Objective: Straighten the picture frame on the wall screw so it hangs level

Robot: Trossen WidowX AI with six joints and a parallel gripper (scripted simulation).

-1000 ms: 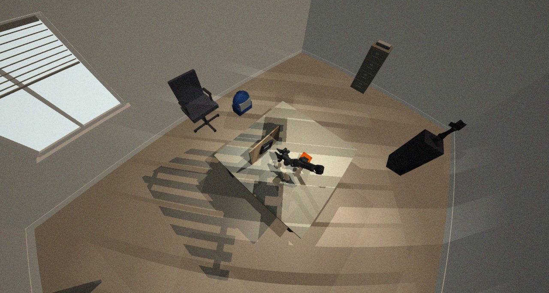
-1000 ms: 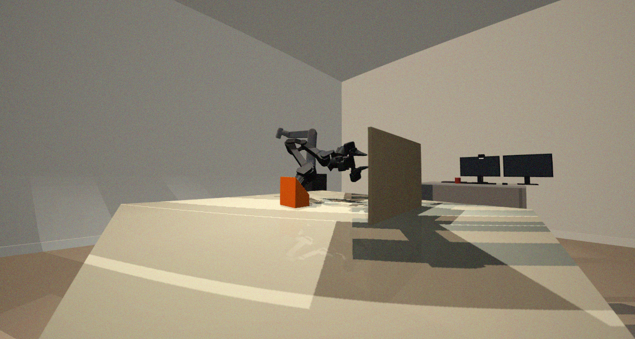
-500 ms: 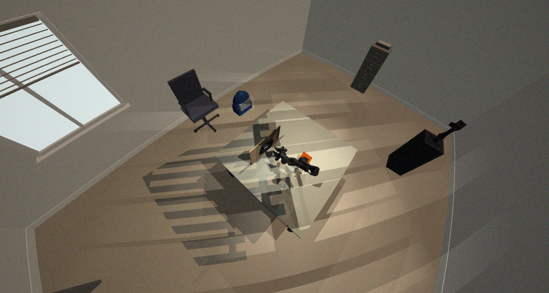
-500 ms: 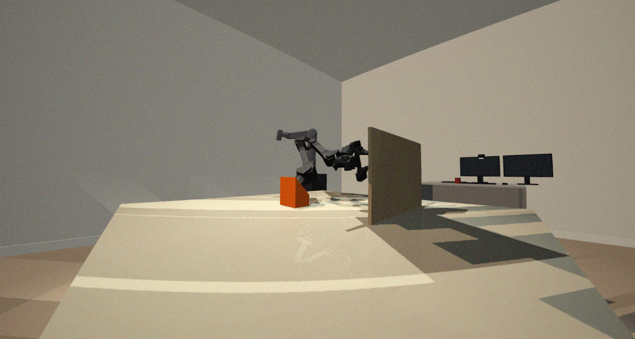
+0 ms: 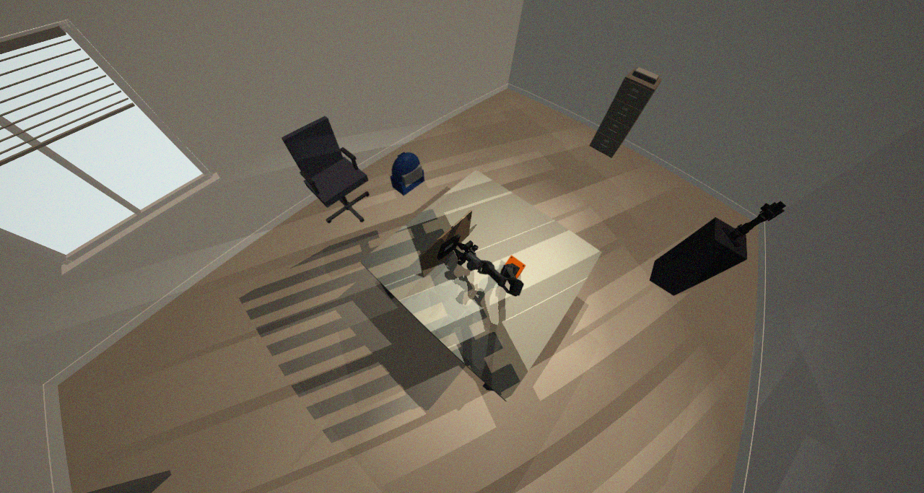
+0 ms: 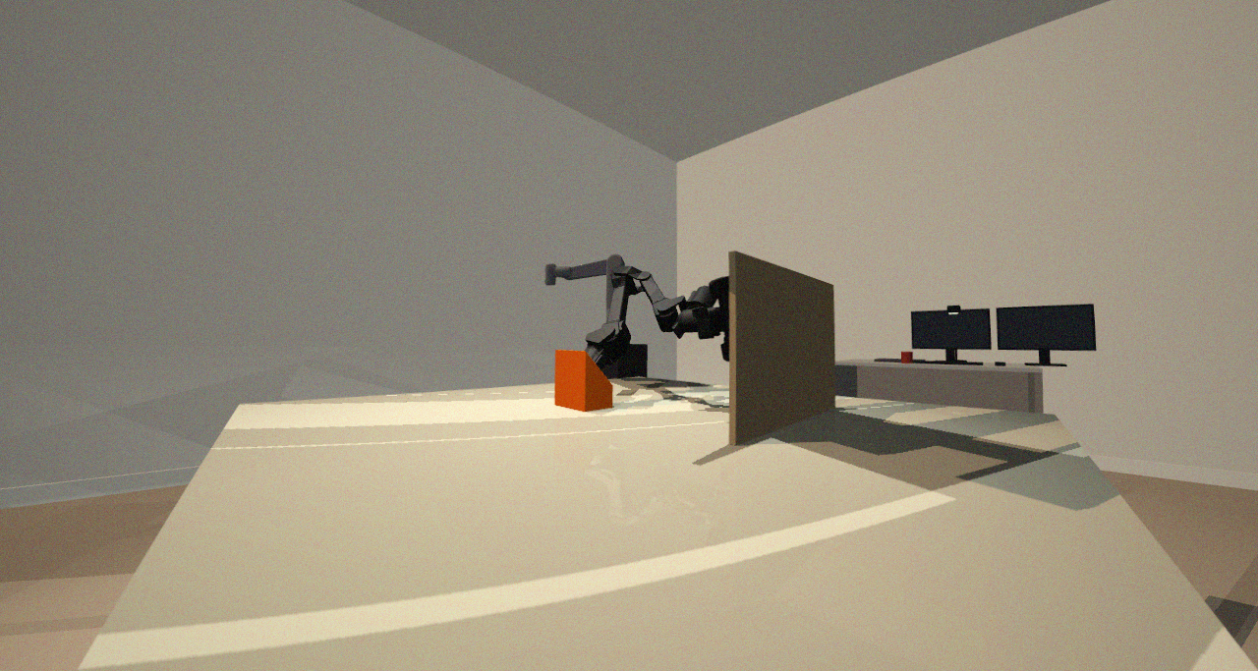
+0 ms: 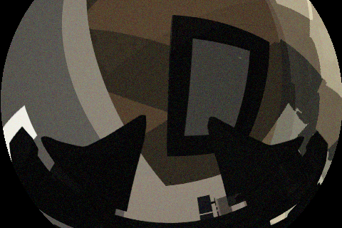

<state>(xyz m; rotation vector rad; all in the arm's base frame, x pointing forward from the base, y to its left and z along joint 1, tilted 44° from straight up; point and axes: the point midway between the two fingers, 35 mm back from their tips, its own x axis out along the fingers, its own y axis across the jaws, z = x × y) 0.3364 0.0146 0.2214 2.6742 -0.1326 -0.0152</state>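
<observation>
The black picture frame hangs on the brown board. In the wrist view, rolled about a quarter turn, the frame's edges stand at an angle to the board's edges; facing the board, its left side looks higher. Screw and notched strip are hidden. My gripper is partly open and empty, close in front of the frame. Its fingertips appear either side of the frame's top bar near the higher end, the lower one over the opening. Contact cannot be told; the board hides the tips in the exterior view.
An orange block stands beside the arm's base on the pale table. An office chair and a blue backpack are beyond it. Monitors stand on a desk in the background.
</observation>
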